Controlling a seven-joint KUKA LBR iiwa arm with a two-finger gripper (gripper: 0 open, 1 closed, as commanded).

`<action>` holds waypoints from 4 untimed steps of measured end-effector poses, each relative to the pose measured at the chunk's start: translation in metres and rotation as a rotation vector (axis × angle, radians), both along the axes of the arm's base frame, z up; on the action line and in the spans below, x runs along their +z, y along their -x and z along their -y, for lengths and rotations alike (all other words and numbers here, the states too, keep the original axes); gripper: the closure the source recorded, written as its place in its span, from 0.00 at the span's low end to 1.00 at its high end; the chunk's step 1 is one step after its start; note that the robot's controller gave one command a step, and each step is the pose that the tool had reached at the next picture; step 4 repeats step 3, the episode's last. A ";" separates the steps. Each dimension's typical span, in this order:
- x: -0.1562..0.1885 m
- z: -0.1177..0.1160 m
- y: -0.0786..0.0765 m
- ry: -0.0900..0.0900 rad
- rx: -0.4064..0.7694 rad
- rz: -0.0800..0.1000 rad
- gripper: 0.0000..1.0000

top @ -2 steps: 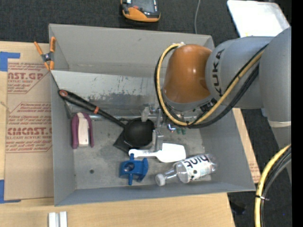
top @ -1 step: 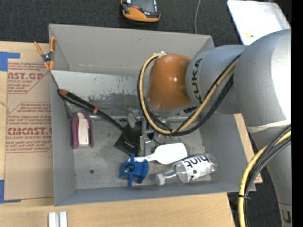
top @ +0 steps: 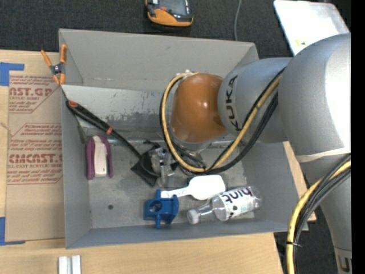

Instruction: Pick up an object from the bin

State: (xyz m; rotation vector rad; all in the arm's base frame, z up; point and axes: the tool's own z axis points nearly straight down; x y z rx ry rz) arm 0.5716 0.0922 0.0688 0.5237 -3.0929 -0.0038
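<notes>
My gripper [top: 164, 164] hangs below the arm's orange cover, low over the middle of the bin. It is right beside the flat black head of a long black tool [top: 117, 138] that runs diagonally from the bin's upper left. Just below the gripper lies a white spoon-shaped piece [top: 202, 187], and in front of it a small blue plastic part [top: 161, 208]. A clear bottle [top: 228, 205] with black lettering lies on its side at the lower right. Whether anything is held I cannot tell.
A purple and pink oblong thing [top: 98, 157] lies by the bin's left wall, apart from the others. The arm and its cables cover the bin's right and upper middle. Bare floor shows at the lower left.
</notes>
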 end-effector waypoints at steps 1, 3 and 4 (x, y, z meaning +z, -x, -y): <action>0.000 0.000 0.000 0.000 0.000 0.000 1.00; 0.067 -0.001 0.001 0.000 0.005 -0.004 1.00; 0.067 -0.001 0.001 0.000 0.005 -0.004 1.00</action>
